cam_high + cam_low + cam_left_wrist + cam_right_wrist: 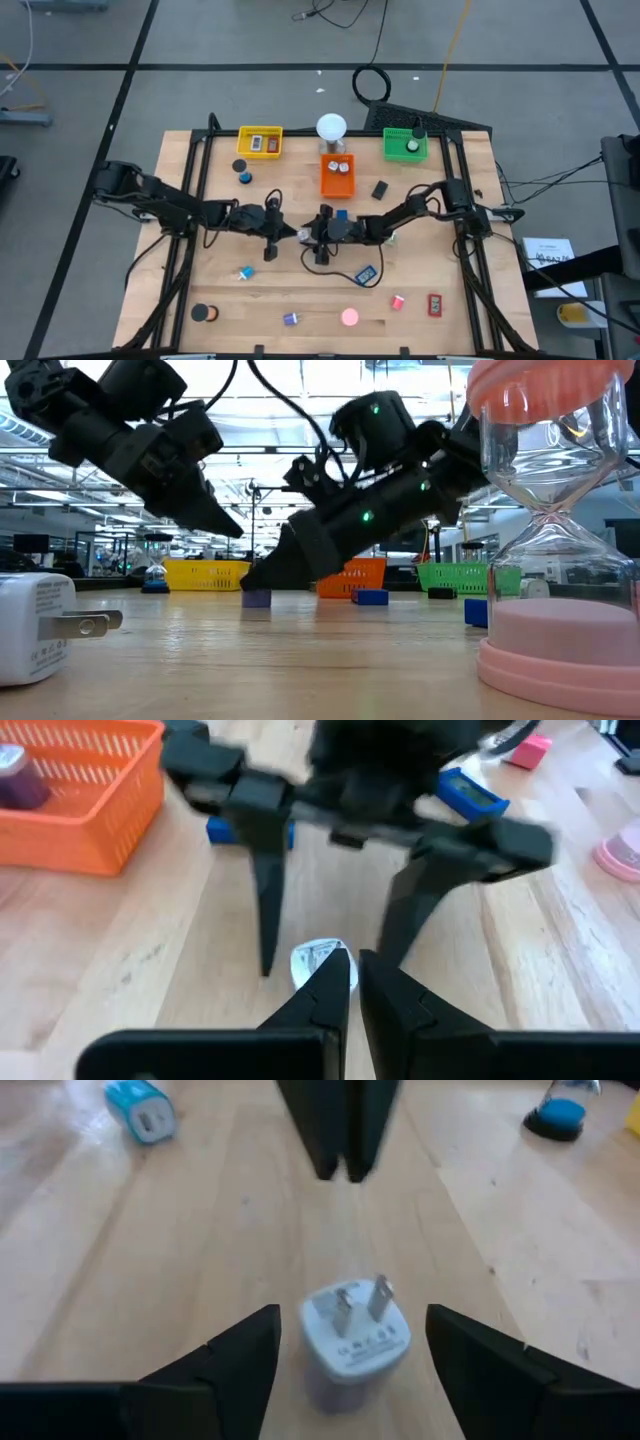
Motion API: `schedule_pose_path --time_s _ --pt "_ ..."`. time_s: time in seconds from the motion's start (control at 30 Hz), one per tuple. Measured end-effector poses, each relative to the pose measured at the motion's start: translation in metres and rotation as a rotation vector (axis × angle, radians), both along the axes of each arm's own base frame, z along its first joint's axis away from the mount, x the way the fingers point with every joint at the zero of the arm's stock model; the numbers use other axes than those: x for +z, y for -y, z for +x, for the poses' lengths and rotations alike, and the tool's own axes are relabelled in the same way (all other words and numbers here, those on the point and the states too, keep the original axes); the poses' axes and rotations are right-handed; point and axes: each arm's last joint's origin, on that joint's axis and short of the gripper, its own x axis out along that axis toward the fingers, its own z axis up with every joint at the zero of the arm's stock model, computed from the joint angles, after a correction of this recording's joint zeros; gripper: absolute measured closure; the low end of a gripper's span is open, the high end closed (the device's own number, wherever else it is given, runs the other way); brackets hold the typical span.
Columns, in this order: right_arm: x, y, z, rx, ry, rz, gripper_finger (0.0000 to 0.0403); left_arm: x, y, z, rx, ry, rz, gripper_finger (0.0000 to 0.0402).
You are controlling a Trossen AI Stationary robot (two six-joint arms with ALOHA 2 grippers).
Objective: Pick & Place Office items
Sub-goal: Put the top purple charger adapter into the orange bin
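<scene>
Right gripper (345, 1370) spread around white plug (355, 1342); left gripper (352, 982) clenched empty; orange tray (338, 177) holds plugs.

Lighting's pretty even and bright, all from overhead; in the low view you can see rows of ceiling lights behind the arms, which go nearly silhouette against them. The table (300, 290) shows only soft, short shadows under the arms. Some sheen on the hourglass (555, 510), which sits huge and soft right at the lens. Left wrist view is motion-blurred around the right gripper (335, 935). In the right wrist view the charger (352, 1342) and everything beyond it is blurry too.
</scene>
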Motion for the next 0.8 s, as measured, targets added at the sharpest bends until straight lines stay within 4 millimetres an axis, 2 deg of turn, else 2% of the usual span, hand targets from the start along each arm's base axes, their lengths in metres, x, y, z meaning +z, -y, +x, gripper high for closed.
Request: schedule_pose_path --time_s 0.2,0.3,0.43,0.53,0.8 --pt "0.023 -0.013 -0.011 0.039 -0.098 -0.02 0.0151 0.009 0.001 0.003 0.059 -0.099 -0.012 0.0374" --pt "0.036 -0.018 -0.022 0.051 -0.182 -0.024 0.016 0.016 0.004 0.009 0.074 -0.152 -0.008 0.0356" --pt "0.051 -0.025 -0.038 0.027 -0.265 -0.021 0.0191 0.028 0.006 0.015 0.111 -0.191 -0.016 0.0303" --pt "0.057 -0.031 -0.051 -0.011 -0.25 -0.063 0.0224 0.034 0.006 0.018 0.117 -0.192 -0.017 0.0256" --pt "0.063 -0.04 -0.096 0.001 -0.242 -0.03 0.0315 0.029 0.008 0.023 0.085 -0.199 0.011 0.0164"
